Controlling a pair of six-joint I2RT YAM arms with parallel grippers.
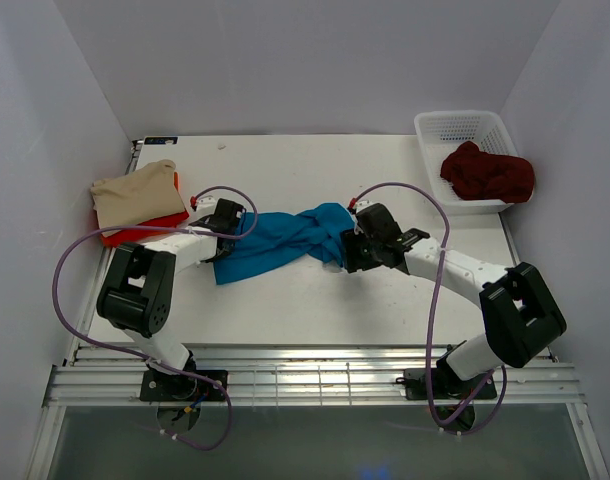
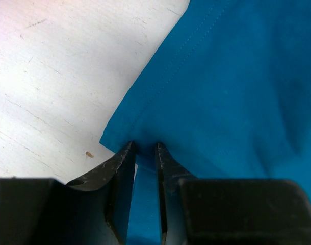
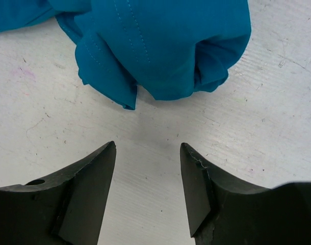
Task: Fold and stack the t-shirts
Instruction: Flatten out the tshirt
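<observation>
Top: four soft cloth shirts. Teal shirt (image 1: 280, 238) lies rumpled mid-table (image 1: 285, 300), between two low, inward-bent arms. Beige shirt (image 1: 135, 192) sits folded on red shirt (image 1: 135, 237), far left. Maroon shirt (image 1: 487, 172) is bunched in white lattice basket (image 1: 455, 120), far right.
Left wrist: left gripper (image 2: 144, 148) clamped on teal stitched hem corner.
Right wrist: right gripper (image 3: 148, 148) spread, holding nothing, just near of bunched teal cloth.
</observation>
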